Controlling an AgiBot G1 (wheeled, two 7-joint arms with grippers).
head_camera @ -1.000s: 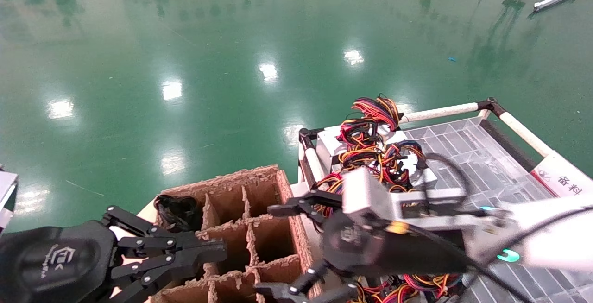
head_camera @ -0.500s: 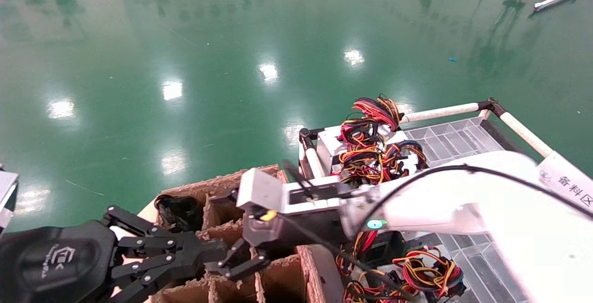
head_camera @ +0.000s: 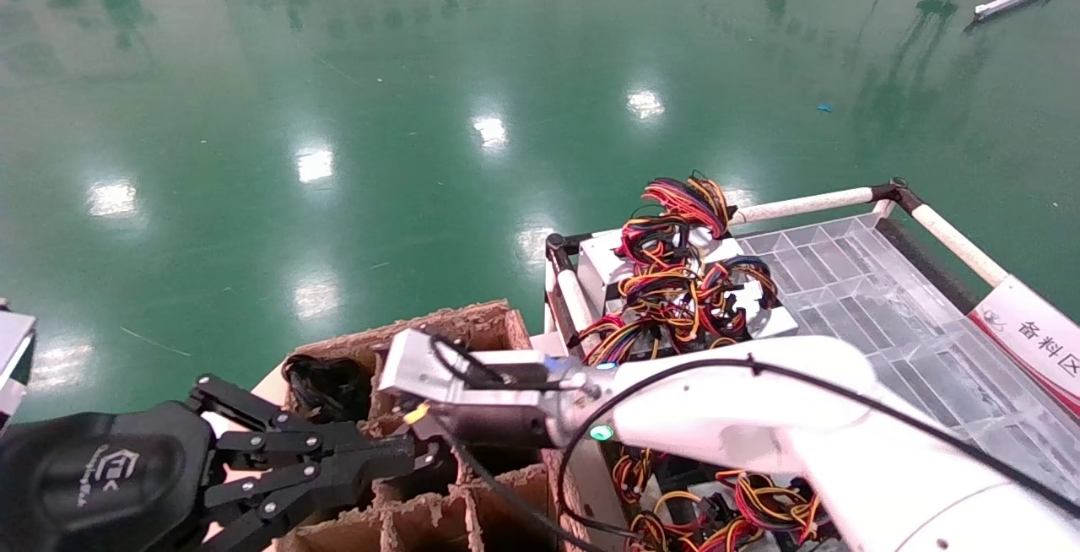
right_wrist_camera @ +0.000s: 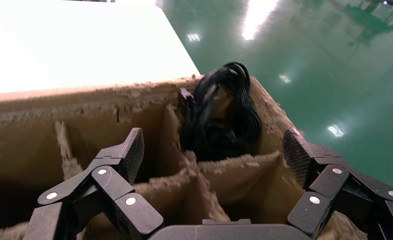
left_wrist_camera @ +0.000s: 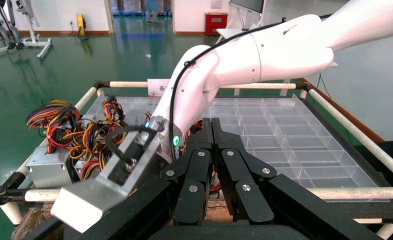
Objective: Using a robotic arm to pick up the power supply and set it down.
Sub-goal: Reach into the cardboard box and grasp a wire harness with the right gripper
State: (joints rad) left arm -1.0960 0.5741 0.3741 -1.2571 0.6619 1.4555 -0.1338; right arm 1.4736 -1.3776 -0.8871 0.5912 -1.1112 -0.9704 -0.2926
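The power supply shows only as a bundle of black cables (right_wrist_camera: 224,117) in the far corner cell of the divided cardboard box (head_camera: 472,324); the same cables (head_camera: 325,383) appear in the head view, and the grey body is hidden. My right arm (head_camera: 742,400) reaches left across the box. Its gripper (right_wrist_camera: 214,150) hangs open over the cell in front of the cables and holds nothing. My left gripper (head_camera: 403,453) sits shut and empty at the box's near left side, its fingertips (left_wrist_camera: 207,125) pressed together.
A railed cart (head_camera: 801,204) on the right holds grey boxes with red, yellow and orange wire bundles (head_camera: 675,282) and a clear divided tray (head_camera: 877,299). The right arm's wrist camera block (left_wrist_camera: 109,185) is close beside the left gripper. Green floor lies beyond.
My right arm has swung left from above the cart to over the cardboard box, its gripper still open. The left gripper has not moved.
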